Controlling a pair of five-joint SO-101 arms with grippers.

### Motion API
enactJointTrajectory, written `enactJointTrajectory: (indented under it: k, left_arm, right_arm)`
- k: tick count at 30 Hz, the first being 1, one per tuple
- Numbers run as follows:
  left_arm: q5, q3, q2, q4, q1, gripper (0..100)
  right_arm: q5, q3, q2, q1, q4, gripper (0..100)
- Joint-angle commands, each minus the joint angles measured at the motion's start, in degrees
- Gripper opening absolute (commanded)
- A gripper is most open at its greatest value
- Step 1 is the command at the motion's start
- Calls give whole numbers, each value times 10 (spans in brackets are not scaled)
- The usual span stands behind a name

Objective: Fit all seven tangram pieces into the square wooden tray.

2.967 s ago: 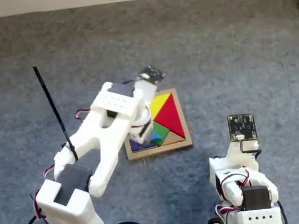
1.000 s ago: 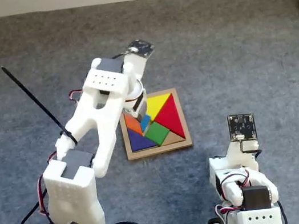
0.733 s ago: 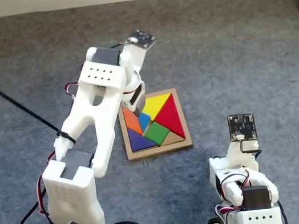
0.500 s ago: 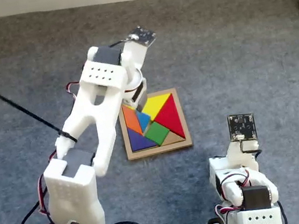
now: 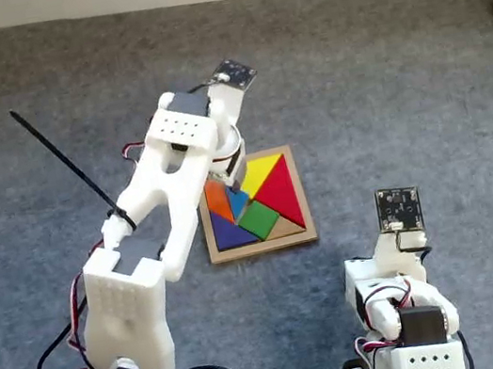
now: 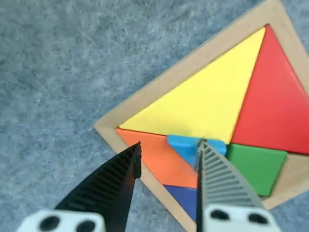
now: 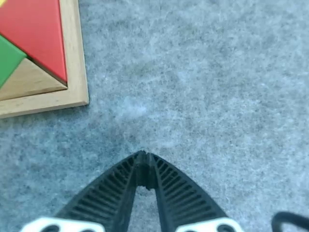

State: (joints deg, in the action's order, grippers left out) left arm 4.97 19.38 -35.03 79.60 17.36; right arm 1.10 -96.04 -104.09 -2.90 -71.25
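Your square wooden tray [image 5: 262, 246] lies flat on the grey-carpeted table [image 5: 417, 68], just ahead of the two arms and between them. Six coloured pieces sit inside it: a large yellow triangle [image 6: 203, 111] along the far rim, a large red triangle [image 6: 270, 106] edge to edge with it, an orange piece [image 6: 164, 159] against the rim on the left arm's side, a small light blue triangle [image 6: 190, 145] touching the yellow one, a green square [image 6: 256, 162] beside the light blue one, and a dark blue triangle [image 6: 186, 198] next to the orange piece. At the tray corner nearest your right arm there is a wood-coloured triangular patch [image 7: 26, 79]; you cannot tell whether it is an unpainted piece or bare tray floor. Your left arm [image 5: 175, 187] reaches over the tray's left side. Your left pincer [image 6: 168, 147] stands apart and holds nothing, its black finger over the orange piece and its grey finger over the light blue triangle; contact cannot be confirmed. Your right arm [image 5: 395, 297] is folded near its base. Your right pincer [image 7: 144, 157] has its tips together, empty, above bare carpet, near the tray's corner but apart from it.
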Motion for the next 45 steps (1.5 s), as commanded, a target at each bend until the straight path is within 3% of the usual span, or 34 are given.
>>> enactJointTrajectory:
  k: [1, 15, 18, 21, 32, 45]
  left_arm:
    - [-4, 1, 15, 13, 26, 124]
    - [-36, -7, 116, 62, 16, 101]
    - [-33, -53, 141, 55, 15, 56]
    - [-33, -122, 177, -1, 13, 6]
    - [-37, -396, 361, -257, -68, 5]
    - [-38, -600, 556, -413, -67, 5]
  right_arm:
    - [4, -66, -11, 6, -4, 9]
    - [4, -66, -11, 6, -4, 9]
    - [4, -66, -11, 6, -4, 9]
    - [4, -66, -11, 6, -4, 9]
    - [4, -66, -11, 6, -4, 9]
    - [4, -66, -11, 6, -4, 9]
